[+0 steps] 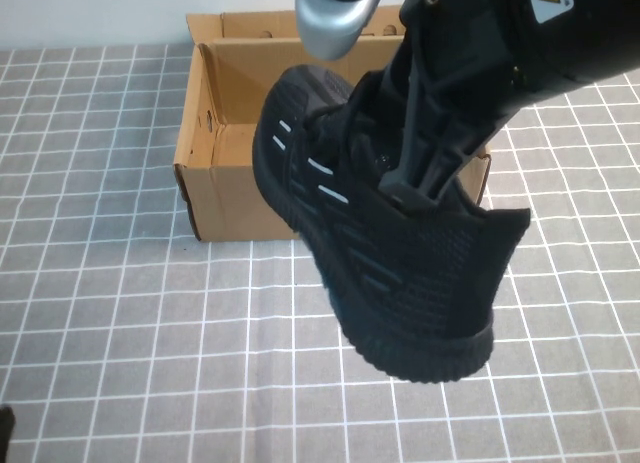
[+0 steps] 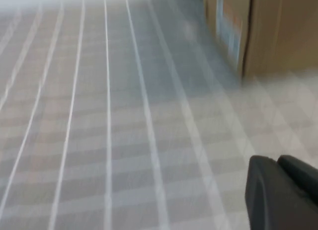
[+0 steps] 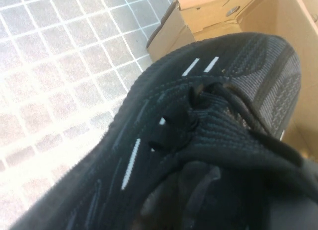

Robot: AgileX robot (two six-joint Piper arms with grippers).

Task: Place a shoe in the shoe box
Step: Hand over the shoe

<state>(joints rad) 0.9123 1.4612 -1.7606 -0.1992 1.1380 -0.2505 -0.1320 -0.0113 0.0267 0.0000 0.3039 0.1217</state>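
Note:
The shoe point(image 1: 380, 273) is a black mesh sneaker with white dash marks. It hangs in the air, toe tilted up toward the shoe box point(image 1: 215, 173), heel low and toward me. My right gripper point(image 1: 412, 191) reaches into the shoe's opening from above and is shut on its collar. The right wrist view shows the shoe point(image 3: 198, 130) close up, its toe over the open brown cardboard box point(image 3: 213, 11). My left gripper point(image 2: 283, 195) is low over the table at the near left, away from the shoe. The box's side point(image 2: 278, 36) shows ahead of it.
The table is covered with a grey cloth with a white grid point(image 1: 120, 313). The box stands at the table's far middle with its lid flap point(image 1: 250, 25) raised at the back. Open cloth lies left of and in front of the box.

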